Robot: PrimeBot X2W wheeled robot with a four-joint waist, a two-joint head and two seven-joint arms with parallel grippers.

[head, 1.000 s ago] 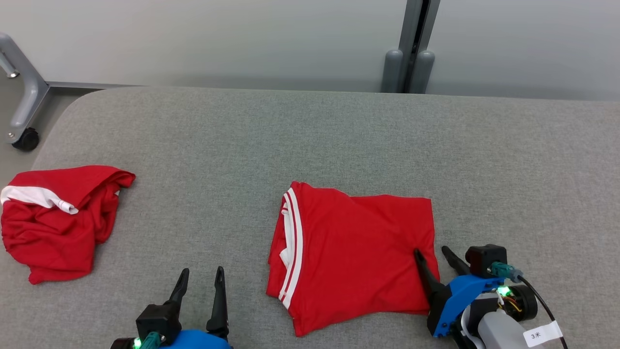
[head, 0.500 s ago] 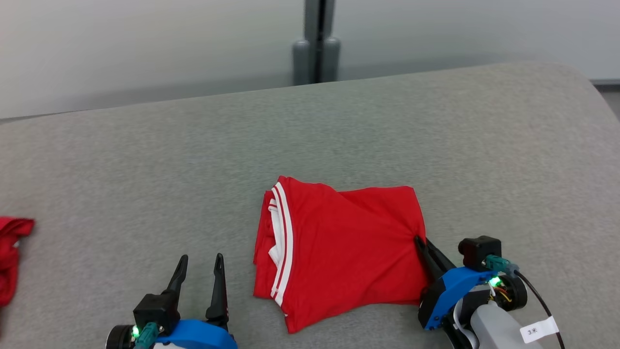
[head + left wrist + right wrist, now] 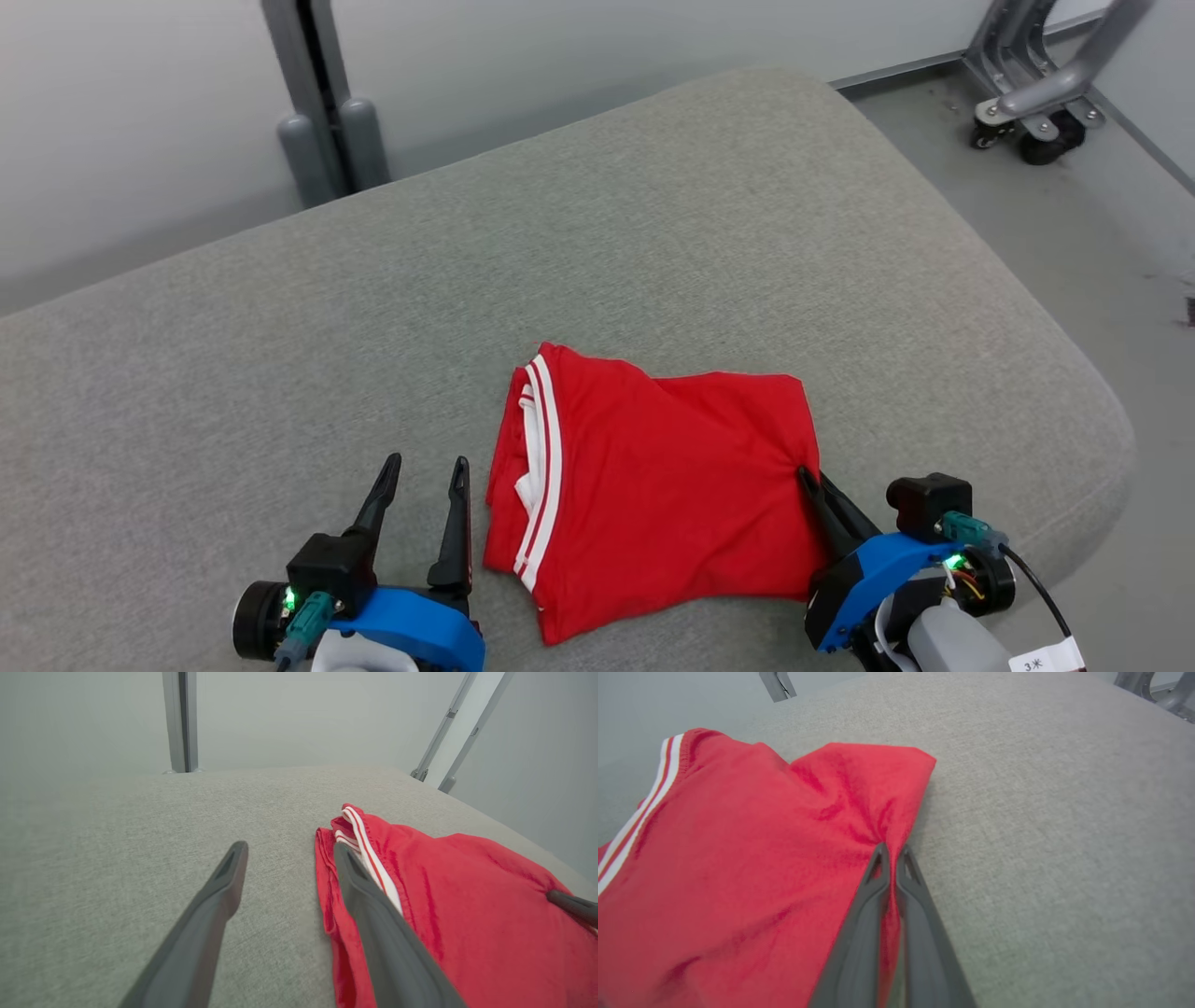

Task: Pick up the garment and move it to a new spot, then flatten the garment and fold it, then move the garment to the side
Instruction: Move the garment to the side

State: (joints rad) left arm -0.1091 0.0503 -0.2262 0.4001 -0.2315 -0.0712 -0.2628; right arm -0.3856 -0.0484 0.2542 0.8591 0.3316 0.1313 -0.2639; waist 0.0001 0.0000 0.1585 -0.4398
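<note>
A folded red garment [image 3: 653, 485] with white stripes along its left edge lies on the grey padded table [image 3: 653, 233]. My right gripper [image 3: 810, 478] is shut on the garment's right edge, and the cloth puckers where the fingers pinch it. The right wrist view shows the same pinch: right gripper [image 3: 891, 851] closed on a ridge of the garment [image 3: 738, 858]. My left gripper [image 3: 425, 465] stands open just left of the garment, above bare table. In the left wrist view its right finger [image 3: 373, 905] lies over the garment [image 3: 467, 896] edge, its tips [image 3: 289, 847] apart.
The table's rounded right end [image 3: 1074, 392] drops to the floor close to my right arm. A wheeled metal frame [image 3: 1036, 93] stands on the floor at the far right. A grey post [image 3: 317, 121] rises behind the table.
My right gripper has shut on the garment's right edge. The camera has swung right: the second red garment at the left has left the view, and the table's right end has come in.
</note>
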